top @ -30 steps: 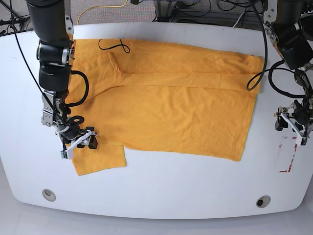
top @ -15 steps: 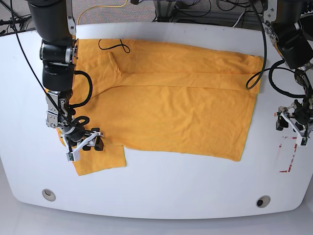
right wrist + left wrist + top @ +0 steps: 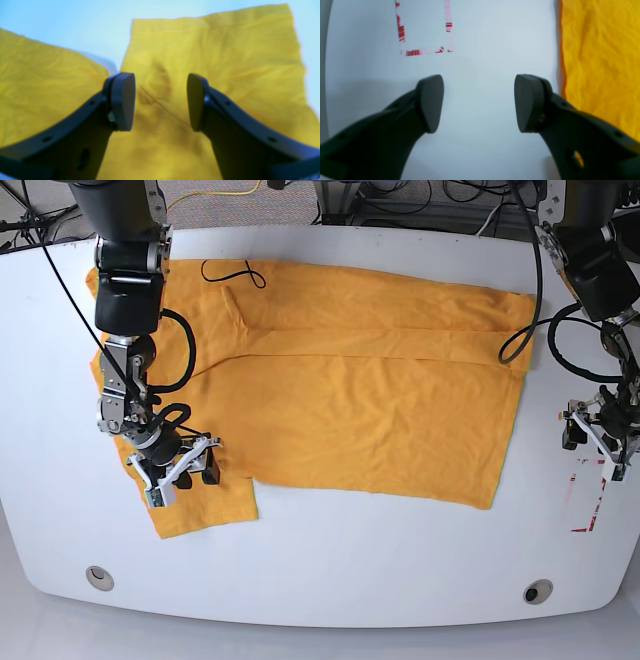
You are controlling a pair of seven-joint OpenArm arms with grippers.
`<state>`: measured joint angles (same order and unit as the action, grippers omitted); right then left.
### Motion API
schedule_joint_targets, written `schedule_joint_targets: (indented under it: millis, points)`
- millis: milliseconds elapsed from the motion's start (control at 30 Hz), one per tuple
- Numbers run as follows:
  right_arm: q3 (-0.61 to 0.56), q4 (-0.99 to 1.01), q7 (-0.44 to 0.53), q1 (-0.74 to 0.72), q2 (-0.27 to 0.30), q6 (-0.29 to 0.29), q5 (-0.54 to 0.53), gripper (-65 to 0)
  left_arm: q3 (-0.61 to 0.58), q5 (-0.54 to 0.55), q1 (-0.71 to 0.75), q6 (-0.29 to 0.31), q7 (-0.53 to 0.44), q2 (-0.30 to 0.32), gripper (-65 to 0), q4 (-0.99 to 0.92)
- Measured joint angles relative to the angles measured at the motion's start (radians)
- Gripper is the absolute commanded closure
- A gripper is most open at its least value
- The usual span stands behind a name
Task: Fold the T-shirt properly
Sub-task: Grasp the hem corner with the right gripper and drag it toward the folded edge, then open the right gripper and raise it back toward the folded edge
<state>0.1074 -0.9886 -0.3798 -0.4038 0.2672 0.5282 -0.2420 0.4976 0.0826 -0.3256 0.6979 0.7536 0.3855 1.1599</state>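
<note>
White worktop (image 3: pixel 330 580), orange T-shirt (image 3: pixel 350 390) spread flat.
We see right fingers (image 3: pixel 125 100) spread above the sleeve, left fingers (image 3: pixel 430 102) spread over bare worktop.

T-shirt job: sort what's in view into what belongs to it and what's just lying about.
Belongs:
- T-shirt, spread flat
- right gripper, open over the sleeve
- left gripper, open over bare table

Lying about:
- red tape marks
- yellow cable behind the table

T-shirt (image 3: pixel 340 390) flat on table (image 3: pixel 330 570), sleeve (image 3: pixel 205 505) frontmost.
</note>
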Motion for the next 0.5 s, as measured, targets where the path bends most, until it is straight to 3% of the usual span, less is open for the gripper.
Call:
schedule_joint_targets:
  millis: [233,500]
  points:
    - [0.012,-0.259,-0.129,0.101,0.046,-0.007,0.001,-32.6,0.013,-0.001,-0.006,-0.002,-0.003,-0.001,-41.1,-0.013]
    - [0.021,-0.436,-0.187,0.234,0.03,-0.026,0.021,-32.7,0.006,0.0,-0.006,0.0,-0.002,-0.003,-41.2,-0.016]
